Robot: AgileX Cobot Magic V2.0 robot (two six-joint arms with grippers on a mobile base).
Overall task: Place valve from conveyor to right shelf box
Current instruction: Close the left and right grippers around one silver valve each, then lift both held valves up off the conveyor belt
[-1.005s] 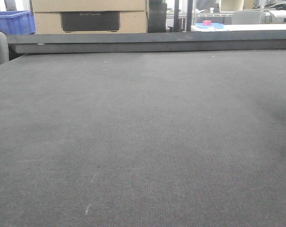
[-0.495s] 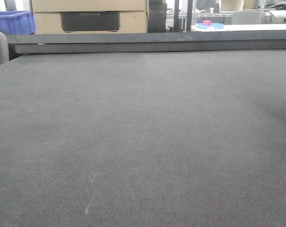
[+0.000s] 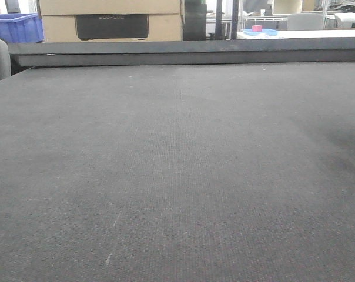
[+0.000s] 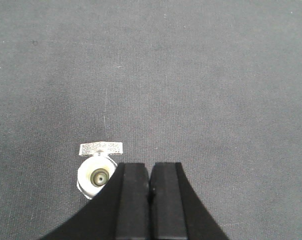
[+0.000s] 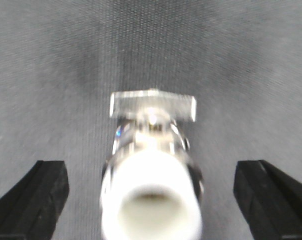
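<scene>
Plainly, front view: the conveyor (image 3: 177, 176) fills the frame up to its edge rail (image 3: 183, 53) at 12 o'clock; no valve, arm or shelf box shows here. Left wrist view: the left gripper (image 4: 149, 167) has its pads pressed together on nothing. A valve (image 4: 97, 175) sits end-on to the lens at about 9 o'clock of the fingertips, just beside the finger, with its flat handle (image 4: 101, 148) on the 12 o'clock side. Right wrist view (blurred): the right gripper (image 5: 151, 170) is spread wide and empty. A valve (image 5: 151, 200) lies on the belt between its fingers, apart from both, long axis on the 12–6 line, open end toward 6, handle crosswise at 12. Cannot tell whether both views show one valve. Judgement: the right arm is the one placed to grasp, looking down along the body, and it needs to close across it.
</scene>
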